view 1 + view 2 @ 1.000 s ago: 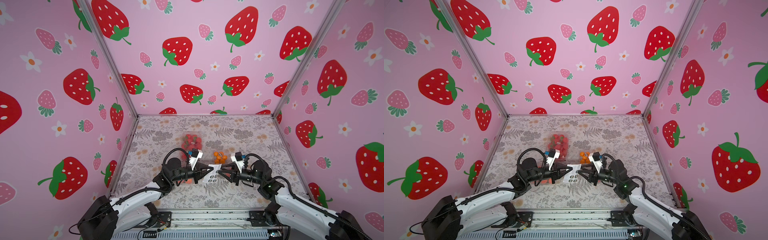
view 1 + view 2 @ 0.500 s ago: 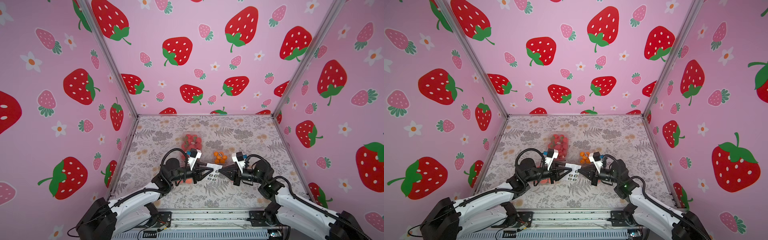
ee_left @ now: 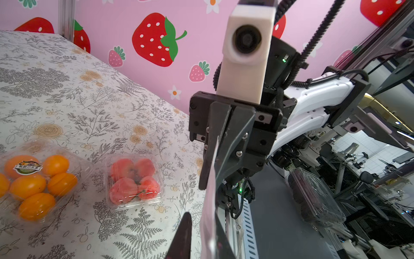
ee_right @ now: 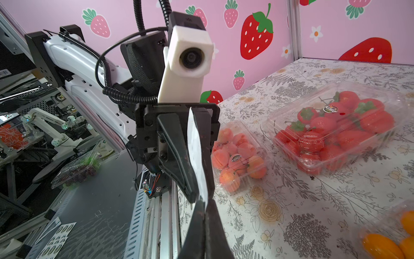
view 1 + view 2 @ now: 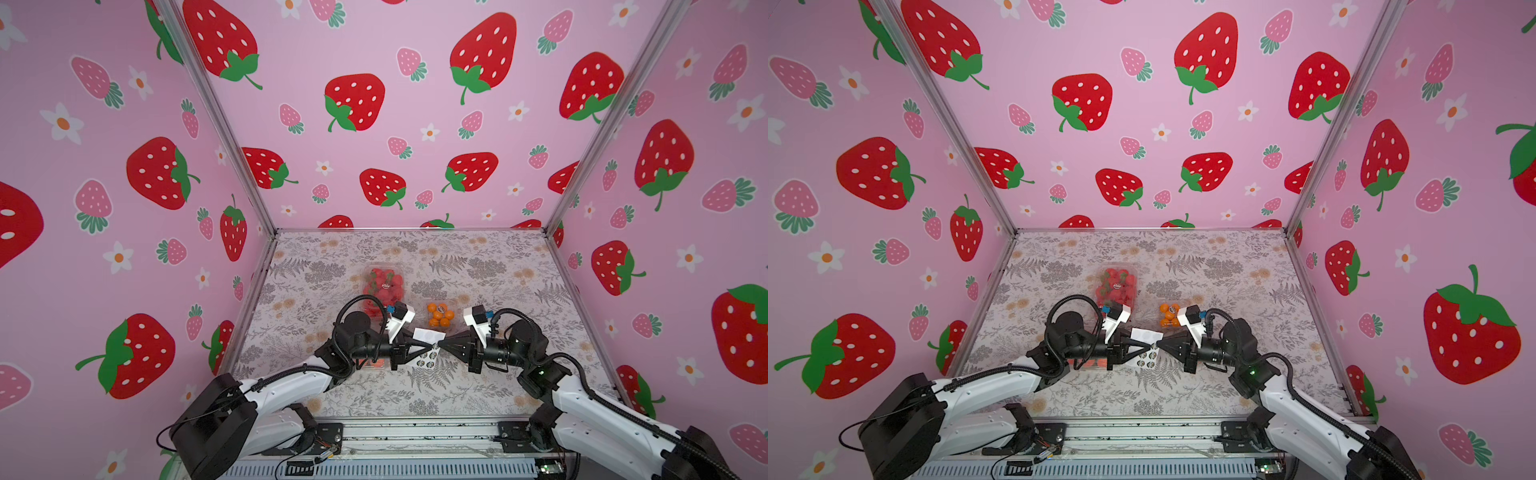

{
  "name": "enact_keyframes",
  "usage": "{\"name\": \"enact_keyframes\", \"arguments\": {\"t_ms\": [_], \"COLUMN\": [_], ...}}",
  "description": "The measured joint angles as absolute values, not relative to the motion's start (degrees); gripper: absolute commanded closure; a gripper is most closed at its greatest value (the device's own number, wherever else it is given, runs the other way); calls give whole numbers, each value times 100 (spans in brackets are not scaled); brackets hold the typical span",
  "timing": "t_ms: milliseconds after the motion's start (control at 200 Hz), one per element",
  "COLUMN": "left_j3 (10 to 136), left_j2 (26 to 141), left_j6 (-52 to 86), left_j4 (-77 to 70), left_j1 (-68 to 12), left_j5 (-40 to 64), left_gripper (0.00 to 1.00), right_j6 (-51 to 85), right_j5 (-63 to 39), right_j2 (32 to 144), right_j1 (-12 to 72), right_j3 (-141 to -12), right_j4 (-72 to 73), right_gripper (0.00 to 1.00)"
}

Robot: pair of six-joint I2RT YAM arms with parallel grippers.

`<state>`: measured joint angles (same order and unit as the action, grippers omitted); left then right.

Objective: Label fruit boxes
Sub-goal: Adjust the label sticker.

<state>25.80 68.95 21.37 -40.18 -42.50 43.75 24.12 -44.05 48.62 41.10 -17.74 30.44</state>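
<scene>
On the desk [image 5: 503, 286] sit four clear fruit boxes. One big strawberry box [image 5: 383, 286] is in the middle of both top views. One small orange box [image 5: 441, 314] is to its right and a bit lower. One big peach box [image 4: 238, 154] is mostly hidden under the left arm [image 5: 291, 380] in the top views. The right wrist view shows it at mid frame, beside the strawberries. One small peach box [image 3: 134, 181] with four fruits sits in the lower middle of the left wrist view, near the oranges but not touching. The strawberries, the oranges and the big peaches each have one round sticker [image 4: 330, 109] on the lid. One sticker sheet [image 5: 429, 333] is up in the air just below the orange box.

The desk has a pale cloth with gray ferns and little orange flowers. Three pink walls [image 5: 374, 62] with red strawberries and white flowers stand around it. A metal rail [image 5: 415, 434] runs along the bottom edge.

The left arm and the right arm [image 5: 590, 403] come up from the bottom corners and bend in to the middle. Both hands lie level above the desk and point at each other, tip to tip. The right hand [image 5: 445, 345] is closed tight, pinching the end of the sticker sheet. The left hand [image 5: 433, 345] has a finger on each side of the sheet. One finger looks a bit away from the paper, so I cannot tell if it is squeezing.
</scene>
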Motion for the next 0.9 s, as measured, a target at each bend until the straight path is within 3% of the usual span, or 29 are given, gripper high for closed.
{"name": "enact_keyframes", "arguments": {"t_ms": [225, 400, 540, 645, 900], "left_j3": [2615, 2615, 2615, 2615, 2615], "left_j2": [6982, 7004, 7028, 7028, 7024], "left_j6": [2165, 2235, 2239, 2272, 2381], "left_j4": [-4117, -4195, -4226, -4222, -4335], "left_j1": [-4265, -4276, -4281, -4281, -4331], "left_j5": [4423, 4471, 4480, 4504, 4501], "left_gripper": [88, 87, 100, 100, 100], "right_j6": [2408, 2408, 2408, 2408, 2425], "right_j5": [-4392, -4331, -4318, -4313, -4338], "right_j2": [4862, 4862, 4862, 4862, 4814], "right_j1": [4073, 4058, 4058, 4058, 4049], "right_j3": [-1774, -1774, -1774, -1774, -1767], "right_j4": [2936, 2906, 2902, 2888, 2910], "right_gripper": [100, 100, 100, 80, 82]}}
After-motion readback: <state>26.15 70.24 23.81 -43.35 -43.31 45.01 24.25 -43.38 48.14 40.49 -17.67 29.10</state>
